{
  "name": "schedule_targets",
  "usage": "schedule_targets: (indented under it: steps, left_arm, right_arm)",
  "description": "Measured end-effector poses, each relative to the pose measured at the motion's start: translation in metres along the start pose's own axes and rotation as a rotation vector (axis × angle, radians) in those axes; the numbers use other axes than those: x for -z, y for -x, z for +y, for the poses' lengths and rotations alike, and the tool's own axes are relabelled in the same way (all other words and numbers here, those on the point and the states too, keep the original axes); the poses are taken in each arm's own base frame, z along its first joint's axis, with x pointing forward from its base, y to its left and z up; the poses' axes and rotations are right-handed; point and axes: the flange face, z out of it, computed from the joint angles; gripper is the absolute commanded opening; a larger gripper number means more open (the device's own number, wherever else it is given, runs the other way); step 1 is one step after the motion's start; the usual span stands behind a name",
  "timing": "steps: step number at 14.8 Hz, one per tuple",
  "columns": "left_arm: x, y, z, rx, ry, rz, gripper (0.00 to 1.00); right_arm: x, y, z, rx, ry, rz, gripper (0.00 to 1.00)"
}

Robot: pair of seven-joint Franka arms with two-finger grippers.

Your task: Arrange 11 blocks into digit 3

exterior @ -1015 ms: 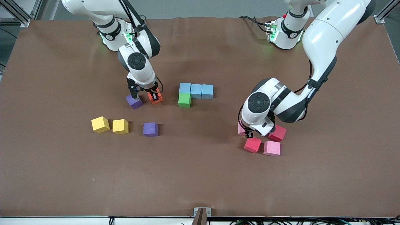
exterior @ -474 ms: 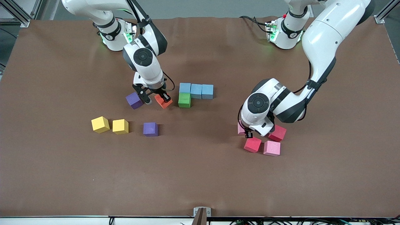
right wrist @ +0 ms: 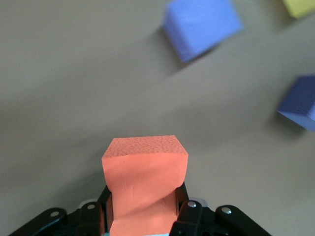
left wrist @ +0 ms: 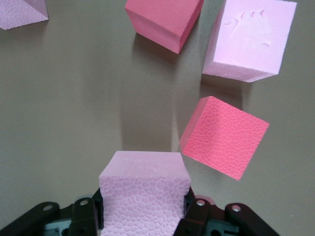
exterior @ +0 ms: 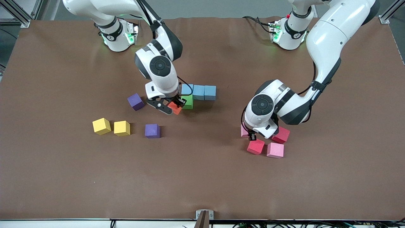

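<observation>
My right gripper (exterior: 175, 107) (right wrist: 144, 216) is shut on the orange block (exterior: 174, 108) (right wrist: 145, 172), well above the table right beside the green block (exterior: 188, 102). The green block touches one end of a row of three light blue blocks (exterior: 198, 92). Two purple blocks (exterior: 136, 101) (exterior: 152, 130) lie apart toward the right arm's end. My left gripper (exterior: 247, 133) (left wrist: 144, 216) is shut on a pink block (exterior: 243, 129) (left wrist: 144, 182), well above the table. By it lie two red blocks (exterior: 255, 146) (exterior: 281, 135) and a pink block (exterior: 275, 150).
Two yellow cubes (exterior: 101, 126) (exterior: 122, 128) sit side by side toward the right arm's end, near the purple block. In the left wrist view the corner of another pale pink block (left wrist: 19, 12) shows; the left arm hides it in the front view.
My right gripper has carried the orange block away from the purple block, across to the green block. The left arm has not moved.
</observation>
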Motion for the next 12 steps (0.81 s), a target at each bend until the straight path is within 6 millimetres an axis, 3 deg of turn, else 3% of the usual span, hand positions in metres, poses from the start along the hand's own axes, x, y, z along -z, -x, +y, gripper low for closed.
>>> schedule_targets:
  steps: [4,12]
  left_arm:
    - [0.001,-0.001,0.001,0.003,0.001,-0.001,0.39]
    - [0.001,-0.001,0.001,0.003,0.002,-0.002,0.39]
  right_arm:
    - [-0.005,-0.007,-0.018,0.233,-0.009,0.009,0.05]
    - [-0.036,-0.010,-0.022,0.284,0.026,-0.008,0.05]
